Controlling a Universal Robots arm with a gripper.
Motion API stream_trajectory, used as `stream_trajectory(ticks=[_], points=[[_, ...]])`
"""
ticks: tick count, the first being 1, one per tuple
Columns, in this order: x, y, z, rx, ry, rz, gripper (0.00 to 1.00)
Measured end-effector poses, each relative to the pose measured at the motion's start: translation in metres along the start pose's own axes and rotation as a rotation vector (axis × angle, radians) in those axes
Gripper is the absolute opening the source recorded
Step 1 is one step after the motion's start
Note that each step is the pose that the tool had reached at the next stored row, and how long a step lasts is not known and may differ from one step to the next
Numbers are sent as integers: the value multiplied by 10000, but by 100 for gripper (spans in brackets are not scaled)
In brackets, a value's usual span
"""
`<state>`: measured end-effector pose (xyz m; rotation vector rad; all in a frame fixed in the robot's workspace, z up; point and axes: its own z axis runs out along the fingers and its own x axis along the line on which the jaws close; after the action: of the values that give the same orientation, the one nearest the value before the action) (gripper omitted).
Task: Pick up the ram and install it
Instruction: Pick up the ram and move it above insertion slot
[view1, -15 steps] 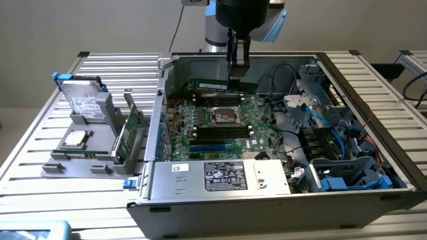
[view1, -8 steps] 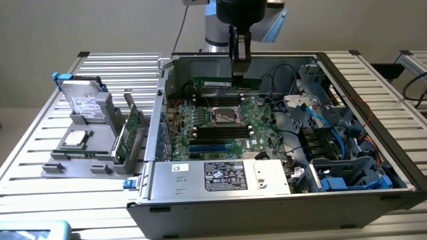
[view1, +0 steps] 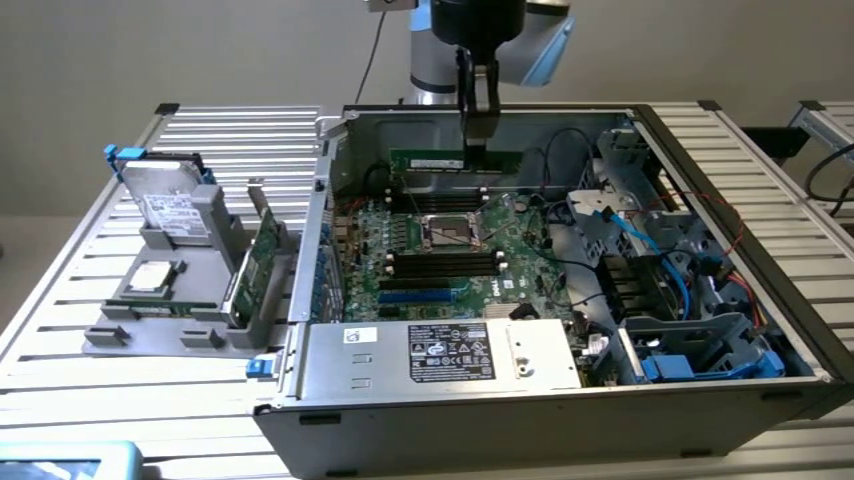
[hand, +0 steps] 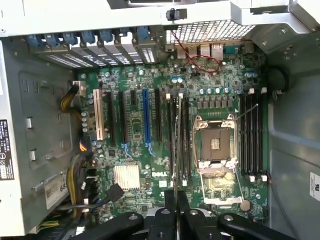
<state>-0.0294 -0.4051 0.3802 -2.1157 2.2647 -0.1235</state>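
An open computer case (view1: 534, 410) lay on its side on a slatted metal desk (view1: 54, 330). A robot arm reached down from above into the case. Its pincer (view1: 478, 140) was closed narrowly on the ram (view1: 430, 162), a slim green stick held level by its upper edge. The ram hung above the motherboard (view1: 514, 225), on the near side of the square CPU socket (view1: 451, 233).

From the wrist camera, the pincer (hand: 176, 197) pointed straight down and the ram (hand: 176, 140) appeared edge-on as a thin line. It was lined up along the black memory slots (hand: 185, 140), between the CPU socket (hand: 216, 145) and the row of long expansion slots (hand: 122, 120). It was still clear above the slots.

A silver power supply (view1: 441, 352) with a label sat at the near side of the case. Beside the case, on the exterior view's left, a grey holder (view1: 160, 320) carried a hard drive (view1: 167, 200) and a broader green card (view1: 260, 260) standing on edge.
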Motion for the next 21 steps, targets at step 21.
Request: stream_trajectory(ticks=[21], points=[[-59, 12, 63, 0, -6, -87, 13]])
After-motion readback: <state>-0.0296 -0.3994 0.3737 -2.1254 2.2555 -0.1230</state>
